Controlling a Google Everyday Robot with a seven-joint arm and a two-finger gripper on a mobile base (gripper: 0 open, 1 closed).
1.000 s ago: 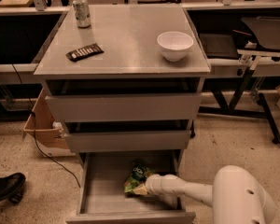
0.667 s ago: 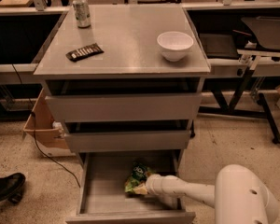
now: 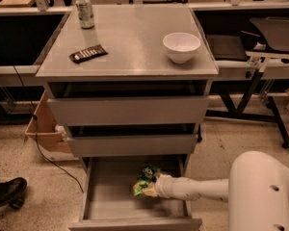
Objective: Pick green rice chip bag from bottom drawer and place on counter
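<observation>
The green rice chip bag (image 3: 145,179) hangs in my gripper above the floor of the open bottom drawer (image 3: 106,198), right of its middle. My white arm reaches in from the right over the drawer's side wall. My gripper (image 3: 153,188) is at the bag's right lower edge, holding it. The arm's wrist hides the fingers. The grey counter (image 3: 130,47) tops the cabinet above the drawer.
On the counter stand a white bowl (image 3: 181,46) at the right, a silver can (image 3: 85,11) at the back left and a flat dark wrapper (image 3: 88,54). Two upper drawers (image 3: 130,110) stick out slightly. A cardboard box (image 3: 44,129) and a cable lie left; a black shoe (image 3: 5,191) is at lower left.
</observation>
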